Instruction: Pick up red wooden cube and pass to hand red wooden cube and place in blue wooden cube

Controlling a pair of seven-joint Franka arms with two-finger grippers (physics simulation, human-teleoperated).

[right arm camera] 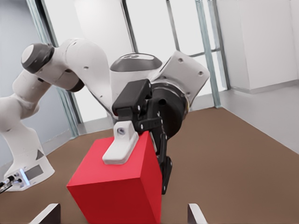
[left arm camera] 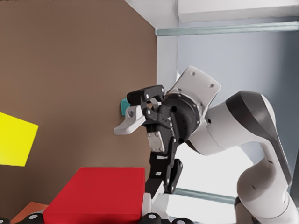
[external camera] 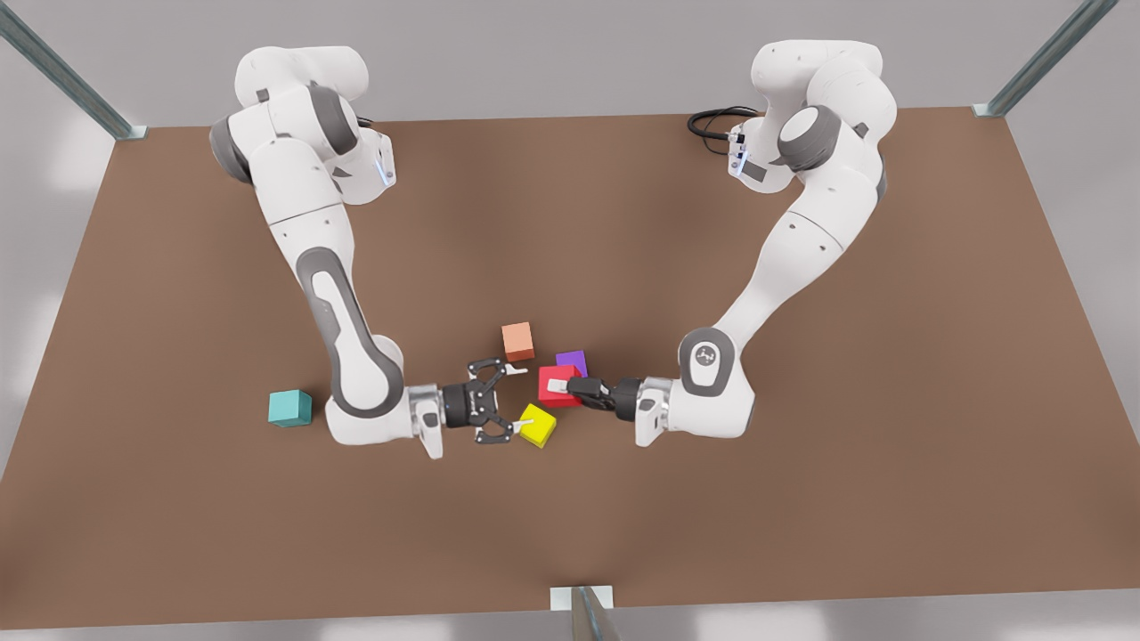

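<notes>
1. The left gripper (external camera: 559, 386), on the arm at the front view's right, was pinching the red wooden cube (external camera: 552, 398). One pale finger lay flat on the cube's upper face and the other was under it. The cube looked to be held clear of the table (external camera: 802, 499).
2. The right gripper (external camera: 518, 397) faced it from just across the gap with its fingers spread wide. The red cube sat straight ahead of that opening, near it but not yet between the fingers.
3. The yellow cube (external camera: 538, 425) was right against the lower finger of the right gripper. The pale orange cube (external camera: 517, 341) was a little beyond its upper finger, and the purple cube (external camera: 573, 361) was just behind the red one.
4. The blue wooden cube (external camera: 290, 408) sat on the table well behind the right gripper, out past that arm's elbow.
5. I'd judge the red cube to be light, rigid and plain-sided, with smooth faces that could slip a little. It wouldn't crush. The receiving fingers should take the two free opposite faces, crosswise to the pair already held.
6. I could read no brand or writing. There was only a small emblem on the left arm's wrist joint, too small to make out.
</notes>
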